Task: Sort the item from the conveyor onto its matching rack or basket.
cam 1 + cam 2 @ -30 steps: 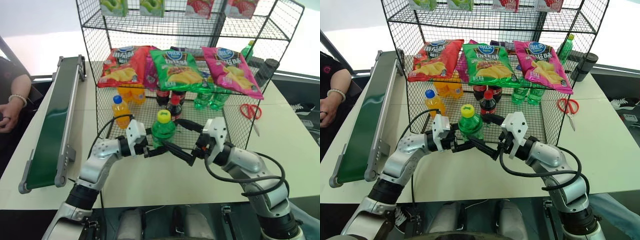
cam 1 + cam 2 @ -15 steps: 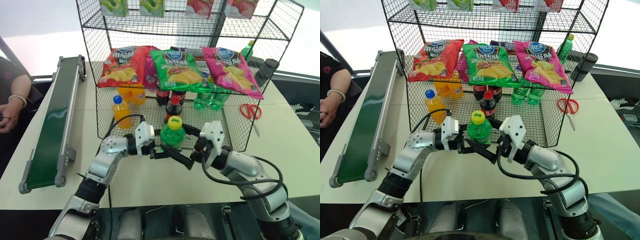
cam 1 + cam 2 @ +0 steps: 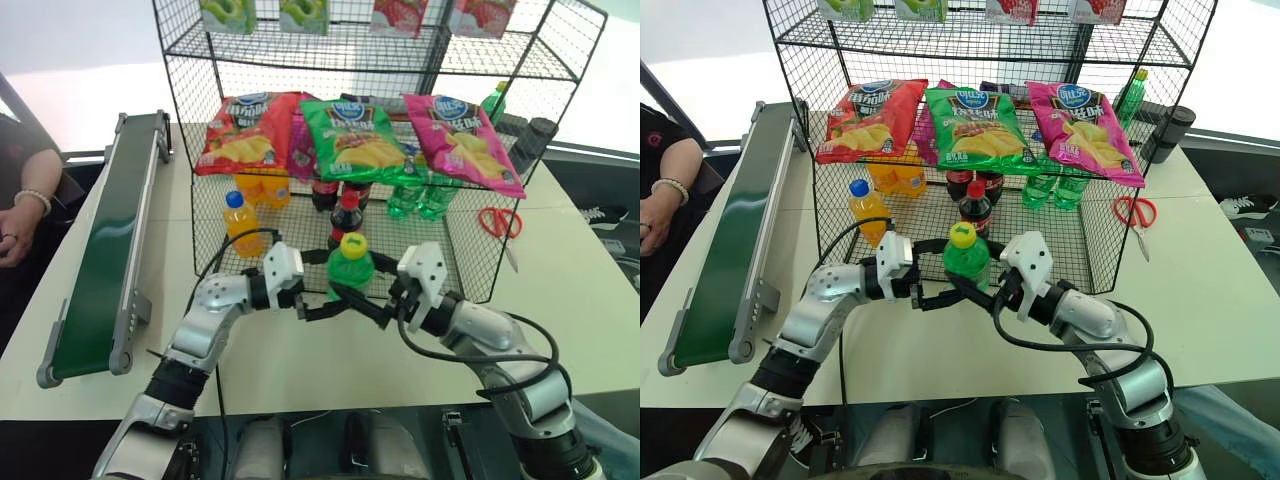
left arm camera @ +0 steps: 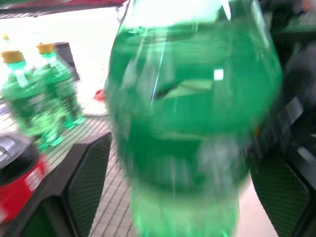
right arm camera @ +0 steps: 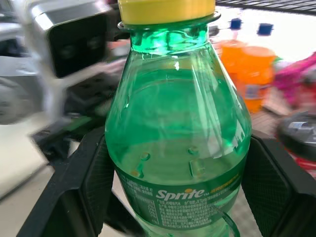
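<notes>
White table (image 3: pixel 590 290) (scissors (image 3: pixel 500 222) on it); right tool (image 3: pixel 352 298) grasping green bottle (image 3: pixel 350 268), left tool (image 3: pixel 322 305) released.

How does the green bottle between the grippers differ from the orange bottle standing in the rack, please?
The green bottle has a yellow cap and green contents; the orange bottle has a blue cap and orange contents. The green bottle is clamped by the right gripper in front of the rack, while the orange bottle stands untouched on the rack's bottom tier. Both are small, upright and capped.
</notes>
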Motion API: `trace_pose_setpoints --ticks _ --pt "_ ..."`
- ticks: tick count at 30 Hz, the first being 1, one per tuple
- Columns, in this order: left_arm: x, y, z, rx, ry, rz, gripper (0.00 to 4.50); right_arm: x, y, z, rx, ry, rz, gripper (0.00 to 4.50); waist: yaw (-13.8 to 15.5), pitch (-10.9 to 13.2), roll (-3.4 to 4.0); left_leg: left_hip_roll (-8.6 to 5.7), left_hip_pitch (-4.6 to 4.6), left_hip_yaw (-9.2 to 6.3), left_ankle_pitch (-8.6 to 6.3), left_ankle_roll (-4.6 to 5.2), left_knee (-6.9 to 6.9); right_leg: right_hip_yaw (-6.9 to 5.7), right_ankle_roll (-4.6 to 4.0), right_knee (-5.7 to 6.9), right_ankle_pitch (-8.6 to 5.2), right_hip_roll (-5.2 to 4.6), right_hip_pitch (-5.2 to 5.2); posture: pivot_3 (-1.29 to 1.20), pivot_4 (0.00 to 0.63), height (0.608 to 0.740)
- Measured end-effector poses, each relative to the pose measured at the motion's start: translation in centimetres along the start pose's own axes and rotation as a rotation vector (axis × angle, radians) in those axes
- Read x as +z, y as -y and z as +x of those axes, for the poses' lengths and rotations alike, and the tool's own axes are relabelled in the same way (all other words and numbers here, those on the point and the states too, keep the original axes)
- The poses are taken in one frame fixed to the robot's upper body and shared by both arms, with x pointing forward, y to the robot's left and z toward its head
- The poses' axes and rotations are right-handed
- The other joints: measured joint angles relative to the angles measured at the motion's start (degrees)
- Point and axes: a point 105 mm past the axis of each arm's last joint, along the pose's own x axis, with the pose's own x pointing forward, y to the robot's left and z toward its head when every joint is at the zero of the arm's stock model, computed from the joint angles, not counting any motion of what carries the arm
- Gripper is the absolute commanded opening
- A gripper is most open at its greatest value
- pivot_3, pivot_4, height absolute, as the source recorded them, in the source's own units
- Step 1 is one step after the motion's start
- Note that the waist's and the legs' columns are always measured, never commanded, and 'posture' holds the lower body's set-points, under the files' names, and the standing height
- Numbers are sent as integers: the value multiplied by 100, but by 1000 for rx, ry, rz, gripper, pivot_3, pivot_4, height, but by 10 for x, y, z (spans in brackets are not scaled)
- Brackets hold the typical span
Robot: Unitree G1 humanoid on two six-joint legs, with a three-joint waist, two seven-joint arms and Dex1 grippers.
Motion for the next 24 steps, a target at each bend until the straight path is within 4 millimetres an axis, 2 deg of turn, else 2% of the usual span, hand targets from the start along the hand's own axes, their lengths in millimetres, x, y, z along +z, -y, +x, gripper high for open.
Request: trace_pose_setpoints --ticks 4,6,8,12,16,24 --pt "-15 -4 -20 89 -49 -31 4482 -3 29 -10 -159 9 -21 3038 9 0 0 0 0 1 0 0 0 0 0 0 0 -2 2 0 150 735" --pt "-22 -6 -31 139 -70 -47 4482 -10 47 -20 -265 -4 -29 3038 12 0 1 1 -1 1 0 -1 1 0 1 0 0 -6 2 0 150 735" --pt "-20 -6 -36 169 -70 -40 4482 -22 68 -31 -392 -19 -17 3038 15 0 1 1 -1 2 0 -1 2 0 1 0 1 -10 2 0 150 735" --pt "-3 -5 -32 173 -30 0 4482 -45 85 -38 -528 -35 34 3038 -5 -1 7 1 3 5 1 -1 1 3 1 6 1 -8 2 0 150 735" --pt "4 0 -26 150 -17 12 4482 -61 98 -38 -610 -40 63 3038 -18 0 18 1 8 11 2 -2 1 8 0 12 1 -2 1 0 150 735" --pt "9 8 -23 99 -13 -6 4482 -72 128 -24 -705 0 98 3038 -17 0 22 1 8 14 3 -3 2 10 -1 14 1 -2 1 0 150 735"
